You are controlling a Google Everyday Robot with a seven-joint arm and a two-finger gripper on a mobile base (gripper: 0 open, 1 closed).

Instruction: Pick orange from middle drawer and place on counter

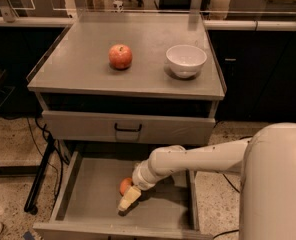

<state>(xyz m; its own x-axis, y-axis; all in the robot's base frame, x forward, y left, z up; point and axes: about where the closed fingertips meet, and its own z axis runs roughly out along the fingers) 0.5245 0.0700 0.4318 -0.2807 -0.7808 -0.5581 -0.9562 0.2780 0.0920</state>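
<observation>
The orange [125, 185] lies on the floor of the open drawer [93, 196], near its centre. My gripper [127, 202] reaches down into the drawer from the right, its cream-coloured fingers [129, 198] pointing toward the front, just in front of and beside the orange. The arm partly covers the orange's right side. The counter [138, 74] is the grey cabinet top above.
On the counter stand a red-yellow apple [120, 56] and a white bowl [186, 60]. A shut drawer front with a black handle [127, 128] sits above the open drawer. A black stand leg [40, 171] lies left of the cabinet.
</observation>
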